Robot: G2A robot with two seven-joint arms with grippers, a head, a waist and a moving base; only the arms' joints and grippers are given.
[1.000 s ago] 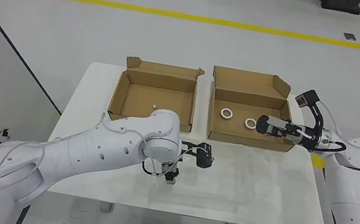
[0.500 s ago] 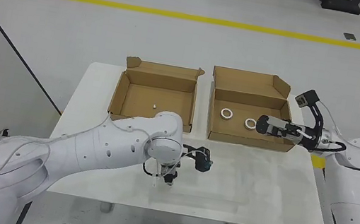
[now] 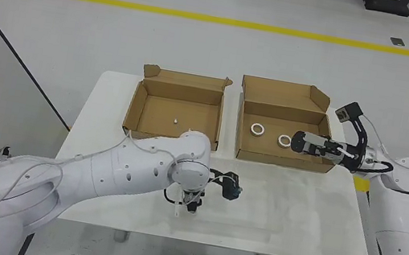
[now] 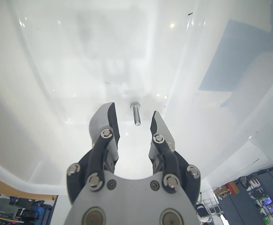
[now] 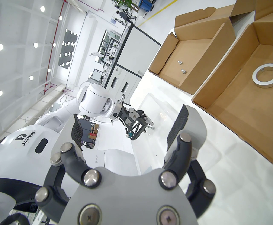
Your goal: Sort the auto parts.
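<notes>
The left end effector (image 4: 133, 109), open at the lower centre of its wrist frame, has the bolt (image 4: 136, 116) lying on the white surface (image 4: 64, 74) between its jaws — head away, shank toward the palm, long axis square to the closing line

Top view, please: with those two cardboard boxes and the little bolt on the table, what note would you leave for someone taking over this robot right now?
Left gripper: open, low over the table. A loose bolt lies between its jaws, not gripped.
Right gripper: open and empty, at the ring box.
Done: two rings lie in the ring box and two bolts in the bolt box.
Left: close on the loose bolt, then probably carry it to the bolt box.
</notes>
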